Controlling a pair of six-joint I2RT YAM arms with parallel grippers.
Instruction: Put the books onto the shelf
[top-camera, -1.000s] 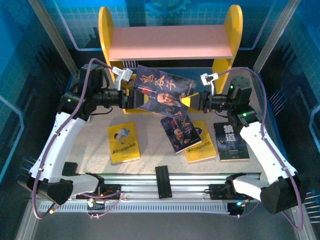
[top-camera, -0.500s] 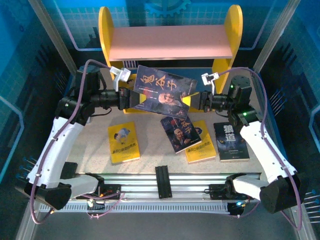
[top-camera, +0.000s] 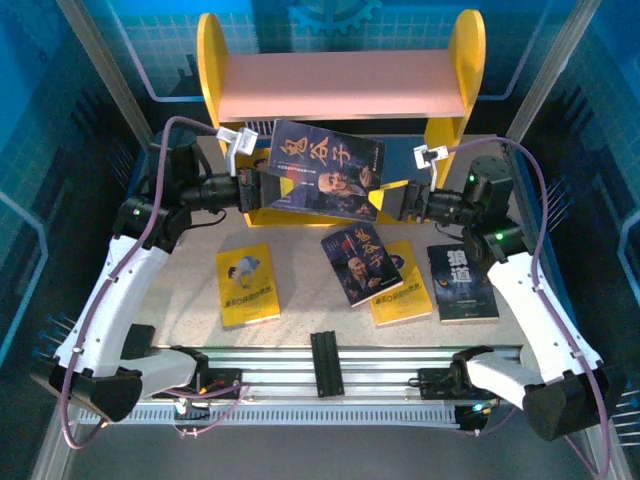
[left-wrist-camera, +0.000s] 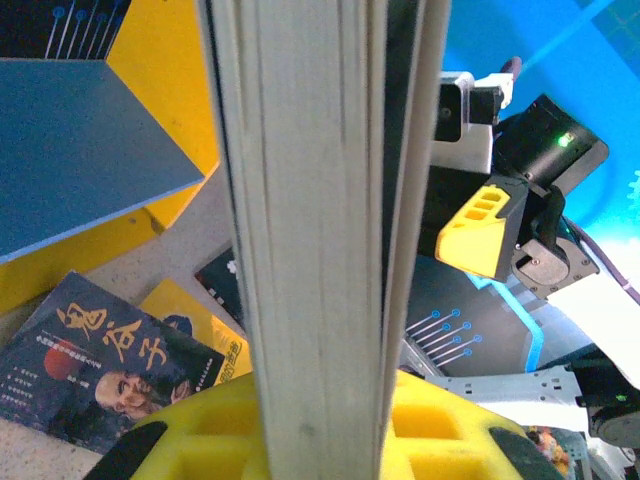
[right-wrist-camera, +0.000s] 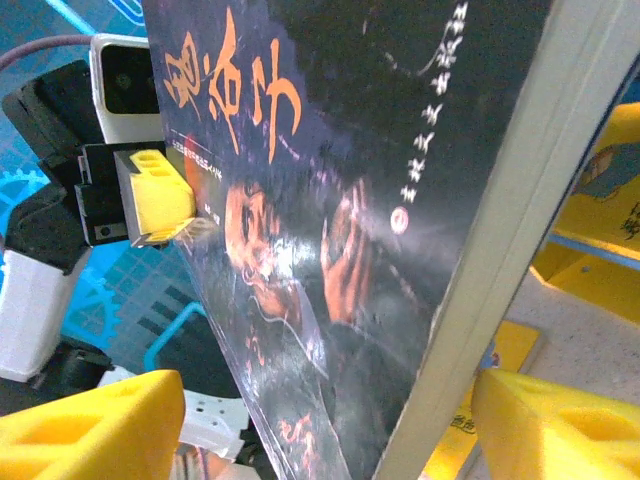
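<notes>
At the back of the table (top-camera: 300, 275), the shelf (top-camera: 345, 85) is standing upright, its pink upper board sitting between yellow round-topped side panels; the left wrist view is also catching its blue lower board (left-wrist-camera: 80, 150). Just in front of the shelf and raised off the table, the held book (top-camera: 325, 178), dark with a portrait and an orange title, is hanging tilted, its top edge overlapping the shelf's lower opening in the overhead view. Four more books are lying flat nearer the arms: a yellow book (top-camera: 248, 285) alone on the left, a second portrait book (top-camera: 358, 262) resting askew across another yellow one (top-camera: 403, 290), and a navy book (top-camera: 462, 283) just beside them on the right. The left gripper (top-camera: 262, 190) is clamping the held book at its left edge, with the page block running between its yellow fingers (left-wrist-camera: 200, 435). The right gripper (top-camera: 398, 200) is standing wide apart at the book's opposite edge; in its wrist view the book's corner is dipping between the spread yellow fingers (right-wrist-camera: 90, 420), the cover-side one clear of it. Whether the other finger is touching the page edge is unclear.
</notes>
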